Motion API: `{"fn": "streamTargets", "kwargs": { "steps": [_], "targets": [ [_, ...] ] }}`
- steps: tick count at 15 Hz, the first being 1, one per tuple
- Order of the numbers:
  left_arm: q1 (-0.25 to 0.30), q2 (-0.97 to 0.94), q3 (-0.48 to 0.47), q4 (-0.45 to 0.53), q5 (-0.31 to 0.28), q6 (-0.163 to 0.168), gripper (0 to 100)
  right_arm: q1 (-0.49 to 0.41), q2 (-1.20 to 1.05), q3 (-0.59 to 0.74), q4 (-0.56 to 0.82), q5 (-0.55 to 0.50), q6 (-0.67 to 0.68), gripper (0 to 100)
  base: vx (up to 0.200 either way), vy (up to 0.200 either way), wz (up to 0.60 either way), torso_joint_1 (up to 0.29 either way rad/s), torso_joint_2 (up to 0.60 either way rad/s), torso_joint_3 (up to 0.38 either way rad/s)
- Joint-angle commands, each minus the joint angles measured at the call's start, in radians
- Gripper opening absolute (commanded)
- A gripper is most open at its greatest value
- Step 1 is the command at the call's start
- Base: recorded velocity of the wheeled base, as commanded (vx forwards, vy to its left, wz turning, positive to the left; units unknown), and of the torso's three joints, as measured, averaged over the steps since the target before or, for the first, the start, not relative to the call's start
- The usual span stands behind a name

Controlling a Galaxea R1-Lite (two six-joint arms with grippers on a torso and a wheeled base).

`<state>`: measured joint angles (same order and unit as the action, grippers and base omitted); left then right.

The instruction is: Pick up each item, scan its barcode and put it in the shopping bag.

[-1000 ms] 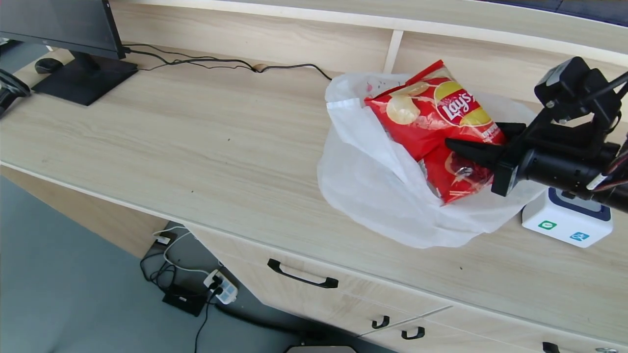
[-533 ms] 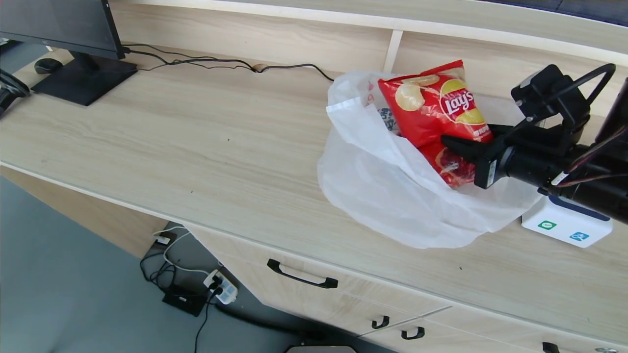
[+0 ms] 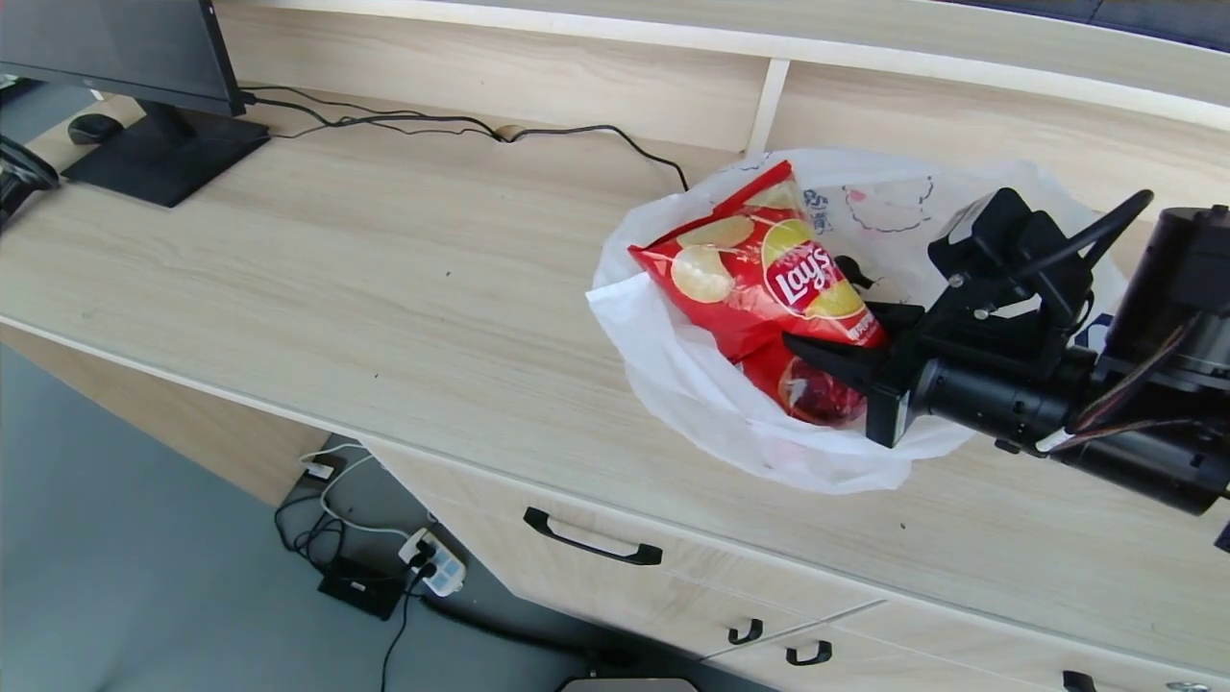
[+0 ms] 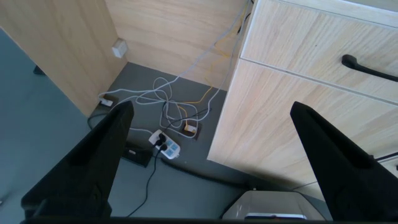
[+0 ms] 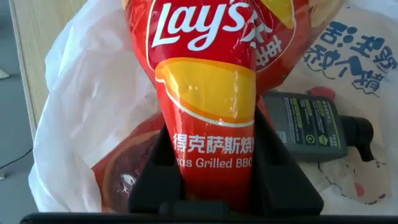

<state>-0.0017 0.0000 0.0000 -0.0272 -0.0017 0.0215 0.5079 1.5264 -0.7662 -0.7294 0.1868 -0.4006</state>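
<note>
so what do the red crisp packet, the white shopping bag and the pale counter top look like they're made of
Red crisp packet: thin glossy plastic film, perhaps foil-lined; it shines and creases sharply.
White shopping bag: thin, soft, semi-translucent plastic; it crumples in loose folds and light passes through.
Pale wood-grain counter: wood or wood-look laminate with a smooth matt finish; the grain shows, but I cannot tell which it is.

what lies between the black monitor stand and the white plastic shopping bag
In the head view, bare light wooden countertop; only a thin black cable runs along its back toward the white plastic shopping bag.
</note>
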Motion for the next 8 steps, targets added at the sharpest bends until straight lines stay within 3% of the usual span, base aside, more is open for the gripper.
{"fn": "streamTargets", "kwargs": {
  "steps": [1, 6, 8],
  "targets": [
    [0.0, 0.002, 0.0, 0.0, 0.0, 0.0, 100, -0.015, 0.0, 0.022, -0.016, -0.003, 0.011, 0, 0.0, 0.0, 0.0, 0.0, 0.0, 0.0],
    [0.0, 0.002, 0.0, 0.0, 0.0, 0.0, 100, -0.138, -0.008, 0.011, -0.025, -0.004, 0.011, 0, 0.0, 0.0, 0.0, 0.0, 0.0, 0.0],
    [0.0, 0.002, 0.0, 0.0, 0.0, 0.002, 100, -0.141, -0.008, 0.027, -0.03, -0.003, 0.009, 0, 0.0, 0.0, 0.0, 0.0, 0.0, 0.0]
  ]
}}
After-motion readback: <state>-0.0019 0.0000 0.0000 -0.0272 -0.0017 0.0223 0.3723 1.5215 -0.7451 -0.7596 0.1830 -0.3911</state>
